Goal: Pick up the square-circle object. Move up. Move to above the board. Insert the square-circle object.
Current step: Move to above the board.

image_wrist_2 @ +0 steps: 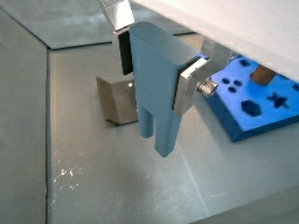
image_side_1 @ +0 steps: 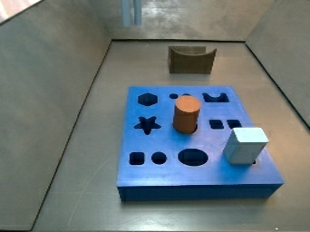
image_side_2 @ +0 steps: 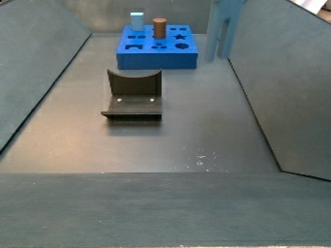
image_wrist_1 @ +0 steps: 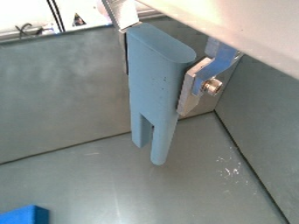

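My gripper [image_wrist_1: 158,57] is shut on the square-circle object [image_wrist_1: 155,96], a tall grey-blue block that hangs upright with its two short prongs pointing down. Both wrist views show the silver fingers [image_wrist_2: 187,83] clamping its upper part, and it is clear of the floor. In a side view the block [image_side_2: 226,29] hangs in the air beside the board [image_side_2: 158,46]; the gripper itself is cut off by the frame edge there. The bright-blue board [image_side_1: 164,177] lies flat with dark cut-out holes. It also shows in a wrist view [image_wrist_2: 251,109], off to one side of the block.
An orange-brown cylinder [image_side_1: 186,115] and a pale white cube [image_side_1: 246,145] stand on the board. The dark fixture [image_side_2: 134,95] stands on the floor apart from the board, and shows in a wrist view [image_wrist_2: 114,98] behind the block. Grey walls enclose the floor.
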### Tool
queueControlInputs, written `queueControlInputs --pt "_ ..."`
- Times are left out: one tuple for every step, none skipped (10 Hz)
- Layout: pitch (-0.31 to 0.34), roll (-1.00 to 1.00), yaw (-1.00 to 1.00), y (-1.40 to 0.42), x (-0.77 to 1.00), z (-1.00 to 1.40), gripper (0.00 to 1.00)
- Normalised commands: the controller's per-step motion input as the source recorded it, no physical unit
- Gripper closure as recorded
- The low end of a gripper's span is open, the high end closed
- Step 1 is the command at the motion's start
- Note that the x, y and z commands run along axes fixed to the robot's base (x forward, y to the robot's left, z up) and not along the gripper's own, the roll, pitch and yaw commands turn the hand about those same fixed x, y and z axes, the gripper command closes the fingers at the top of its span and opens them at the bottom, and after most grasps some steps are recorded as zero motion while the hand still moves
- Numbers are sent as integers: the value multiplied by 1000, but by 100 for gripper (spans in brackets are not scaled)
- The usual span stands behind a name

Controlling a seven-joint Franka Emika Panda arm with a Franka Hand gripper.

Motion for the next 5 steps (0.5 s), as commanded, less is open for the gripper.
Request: queueControlInputs --pt "83 40 2 -209 63 889 100" --pt "85 41 13 -106 38 673 100" --pt "86 43 17 -62 25 513 100" --pt "83 49 22 -34 16 298 100" --pt "61 100 -1000 -1000 229 101 100"
